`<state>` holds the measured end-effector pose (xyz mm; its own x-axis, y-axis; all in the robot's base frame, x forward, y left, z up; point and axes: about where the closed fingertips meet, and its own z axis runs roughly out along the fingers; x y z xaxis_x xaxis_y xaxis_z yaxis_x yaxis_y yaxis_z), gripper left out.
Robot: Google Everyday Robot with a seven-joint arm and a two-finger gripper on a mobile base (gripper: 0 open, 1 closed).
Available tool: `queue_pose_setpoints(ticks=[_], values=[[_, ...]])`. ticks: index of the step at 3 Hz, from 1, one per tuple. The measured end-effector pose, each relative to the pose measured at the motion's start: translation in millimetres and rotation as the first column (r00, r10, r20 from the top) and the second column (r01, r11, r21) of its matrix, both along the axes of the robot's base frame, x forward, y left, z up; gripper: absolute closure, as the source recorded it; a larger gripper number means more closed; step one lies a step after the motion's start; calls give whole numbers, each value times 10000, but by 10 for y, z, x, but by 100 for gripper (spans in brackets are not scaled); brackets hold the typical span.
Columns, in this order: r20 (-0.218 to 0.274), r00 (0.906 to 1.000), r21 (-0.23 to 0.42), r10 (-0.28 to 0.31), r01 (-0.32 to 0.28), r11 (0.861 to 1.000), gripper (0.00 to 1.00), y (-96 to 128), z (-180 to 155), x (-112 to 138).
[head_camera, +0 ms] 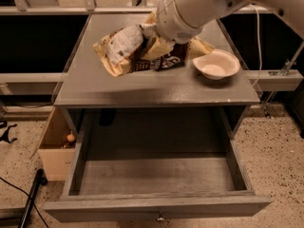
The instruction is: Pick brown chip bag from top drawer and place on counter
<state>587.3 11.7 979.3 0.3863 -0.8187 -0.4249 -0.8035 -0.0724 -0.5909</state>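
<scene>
The brown chip bag [124, 47], wrinkly with cream-yellow ends and a white label panel, is over the back middle of the grey counter [142, 90]. My gripper [151, 36] sits at the end of the thick white arm coming in from the upper right. It is shut on the bag's middle and mostly hidden by the wrist and the foil. The bag's lower edge is at or just above the counter; I cannot tell whether it touches. The top drawer [156, 207] is pulled fully open below, its inside bare, with its small knob [160, 217] at the front.
A shallow cream bowl [216, 64] stands on the counter just right of the bag. A tan cardboard box [54, 148] with a small orange ball sits on the floor left of the cabinet. A black pole [31, 198] and cable lie at the lower left.
</scene>
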Motion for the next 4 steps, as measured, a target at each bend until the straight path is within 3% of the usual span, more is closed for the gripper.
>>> queue_pose_setpoints(ticks=[2,4], values=[[746,9963,91,436,-444,9990,100,195,-118,344],[523,9952,41,828,-832,9965,100,402,-427,674]])
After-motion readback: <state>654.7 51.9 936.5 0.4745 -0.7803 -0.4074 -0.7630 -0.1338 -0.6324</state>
